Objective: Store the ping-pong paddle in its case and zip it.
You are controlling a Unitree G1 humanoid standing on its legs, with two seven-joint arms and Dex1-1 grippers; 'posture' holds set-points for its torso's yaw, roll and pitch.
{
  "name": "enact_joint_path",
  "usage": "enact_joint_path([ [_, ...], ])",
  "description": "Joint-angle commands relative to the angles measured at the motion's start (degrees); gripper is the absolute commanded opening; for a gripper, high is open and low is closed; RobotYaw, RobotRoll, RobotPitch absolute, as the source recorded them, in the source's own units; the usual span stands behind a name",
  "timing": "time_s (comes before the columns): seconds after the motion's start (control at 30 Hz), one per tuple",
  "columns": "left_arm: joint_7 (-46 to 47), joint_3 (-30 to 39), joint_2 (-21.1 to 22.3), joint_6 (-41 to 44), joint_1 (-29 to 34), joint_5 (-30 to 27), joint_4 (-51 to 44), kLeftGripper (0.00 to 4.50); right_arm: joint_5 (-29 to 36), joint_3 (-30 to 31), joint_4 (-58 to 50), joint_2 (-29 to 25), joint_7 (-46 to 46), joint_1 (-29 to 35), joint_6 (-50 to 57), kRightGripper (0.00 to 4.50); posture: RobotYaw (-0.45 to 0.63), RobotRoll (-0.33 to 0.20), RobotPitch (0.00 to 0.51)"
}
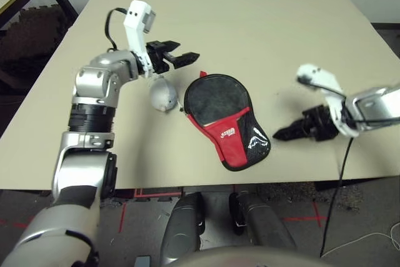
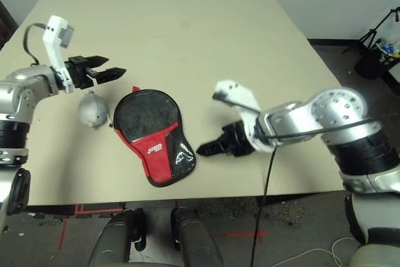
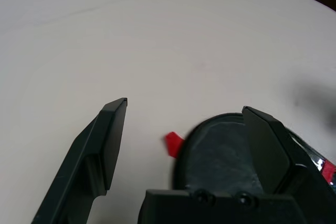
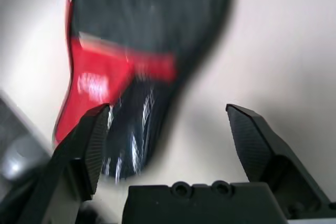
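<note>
Both hands are held open and empty: left hand [image 1: 177,54], right hand [image 2: 209,148]. The case [image 1: 226,119] should be pinned flat on the table [image 1: 250,23] while it is zipped.

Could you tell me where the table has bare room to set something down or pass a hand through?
The whole far half of the table, beyond the case, is bare. Another free patch lies just beyond the right pincer. It is crowded on the robot's left, where the grey ball sits close beside the case under the left pincer.
</note>
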Motion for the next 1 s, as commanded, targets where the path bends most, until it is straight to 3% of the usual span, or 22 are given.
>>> enact_joint_path([
  [0.03, -2.8, -0.7, 3.7, 1.6, 1.2, 1.1, 1.2, 4.50, -17.6, 9.9, 0.0, 4.3, 10.2, -2.7, -7.2, 4.49, -0.12, 0.000, 0.157],
  [0.17, -6.7, -3.4, 8.9, 1.9, 1.7, 3.4, 1.9, 4.50, -32.4, 18.6, 3.9, 9.9, 20.1, -5.4, -13.8, 4.49, -0.10, 0.000, 0.156],
  [0.37, -11.1, -7.1, 13.5, 3.9, 1.7, 5.4, 1.2, 4.50, -42.7, 22.8, 7.7, 15.2, 32.5, -8.2, -15.3, 4.49, -0.09, 0.000, 0.163],
  [0.67, -14.3, -10.8, 14.1, 7.1, 4.8, 6.8, -0.3, 4.50, -51.7, 22.3, 11.4, 21.6, 40.1, -8.1, -15.6, 4.49, -0.09, 0.000, 0.174],
  [1.0, -13.1, -11.7, 11.2, 7.5, 6.3, 8.6, 3.5, 4.50, -56.2, 21.5, 9.8, 23.1, 44.3, -5.7, -13.8, 4.49, -0.11, 0.000, 0.181],
])
